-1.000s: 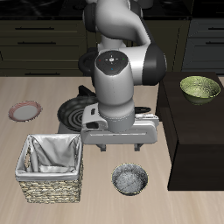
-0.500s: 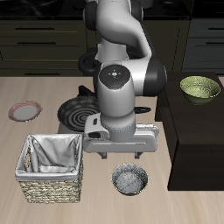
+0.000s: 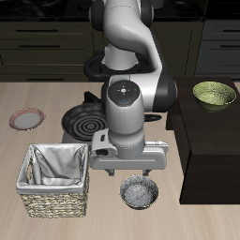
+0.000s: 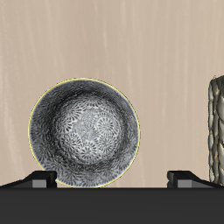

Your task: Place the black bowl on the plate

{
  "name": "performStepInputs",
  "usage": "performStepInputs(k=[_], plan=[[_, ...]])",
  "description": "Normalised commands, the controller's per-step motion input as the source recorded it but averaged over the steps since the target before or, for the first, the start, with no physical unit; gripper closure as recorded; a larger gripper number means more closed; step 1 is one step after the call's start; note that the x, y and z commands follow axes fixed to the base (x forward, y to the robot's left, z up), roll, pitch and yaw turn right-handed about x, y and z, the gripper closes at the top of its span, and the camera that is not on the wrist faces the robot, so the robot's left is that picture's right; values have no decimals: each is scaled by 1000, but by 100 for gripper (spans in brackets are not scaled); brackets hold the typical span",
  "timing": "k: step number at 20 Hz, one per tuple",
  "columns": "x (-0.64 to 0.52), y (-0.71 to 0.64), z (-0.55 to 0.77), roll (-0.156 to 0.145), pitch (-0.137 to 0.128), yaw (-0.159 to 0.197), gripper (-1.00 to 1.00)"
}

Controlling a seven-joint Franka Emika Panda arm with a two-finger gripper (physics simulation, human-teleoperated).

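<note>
**Gripper poised over the black bowl**

From where I stand, the gripper (image 3: 131, 169) hangs just above the black bowl (image 3: 139, 193), which sits on the table (image 3: 37, 94) near its front edge, beside the woven basket (image 3: 55, 178). In the wrist view the bowl (image 4: 84, 133) lies below the two fingertips (image 4: 40, 178), which are spread wide apart with nothing between them (its speckled grey inside faces straight up). The plate (image 3: 26, 119) rests well apart, to the left of the frying pan (image 3: 83, 119). An olive-green bowl (image 3: 215, 95) sits on the dark cabinet (image 3: 211, 150).
</note>
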Motion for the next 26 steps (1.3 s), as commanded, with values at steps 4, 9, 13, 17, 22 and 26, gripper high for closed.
performStepInputs(k=[4,9,13,17,22,26], plan=[[38,-17,-331,-20,30,27,-100],[46,-42,-315,-13,49,9,-100],[54,-42,-333,-8,52,-10,-100],[38,-81,-328,-7,74,-35,-100],[-62,-52,-182,13,63,-52,100],[-88,1,130,23,-42,1,100]])
